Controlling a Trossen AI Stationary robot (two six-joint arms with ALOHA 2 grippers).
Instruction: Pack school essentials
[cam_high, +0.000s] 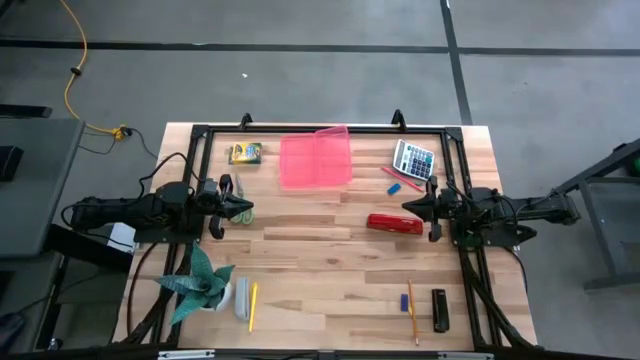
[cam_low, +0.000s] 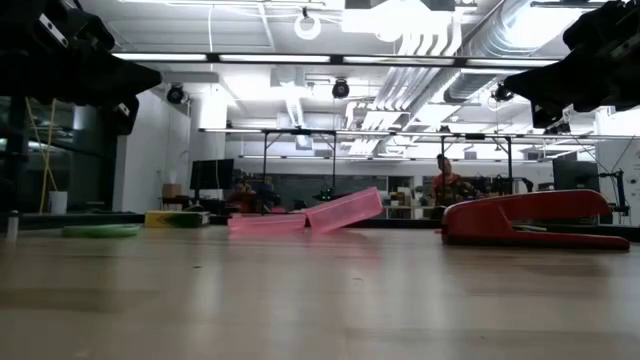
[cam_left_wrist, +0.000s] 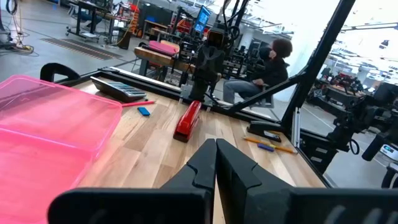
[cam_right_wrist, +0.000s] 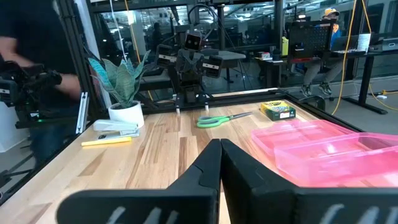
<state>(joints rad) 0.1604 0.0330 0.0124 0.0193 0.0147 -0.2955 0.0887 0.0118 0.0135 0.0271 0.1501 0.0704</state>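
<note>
Overhead and wrist views of the table, read from the near edge to the far edge. At the near edge, a yellow pencil (cam_high: 252, 306) is seen lying beside a small pale stapler (cam_high: 241, 298) and the potted plant (cam_high: 203, 283) on the left; on the right lie an orange pencil (cam_high: 412, 311), a small blue piece (cam_high: 402, 301) and a black piece (cam_high: 440, 310). The pencils are judged light, stiff and prone to rolling, best pinched across the shaft at mid-length.

At mid-table the left gripper (cam_high: 244, 209) and the right gripper (cam_high: 408, 206) are held above the wood, facing each other and well apart, each with its fingers pressed together and nothing between them. Just beyond the left gripper lie the green-handled scissors (cam_high: 233, 187); these are probably heavier at the handles and may be taken across the closed blades near the pivot. Near the right gripper lies the red stapler (cam_high: 395, 223), judged dense and rigid, to be gripped across its narrow body.

Farther back are the red pen (cam_high: 395, 175) and a blue eraser-like piece (cam_high: 394, 186), then the calculator (cam_high: 413, 158), flat and smooth, likely to slip unless taken by its edges. The crayon box (cam_high: 245, 153), of light crushable card, is to be held across its short sides. The open pink case (cam_high: 316, 159), seemingly thin plastic, rests at the far centre.
</note>
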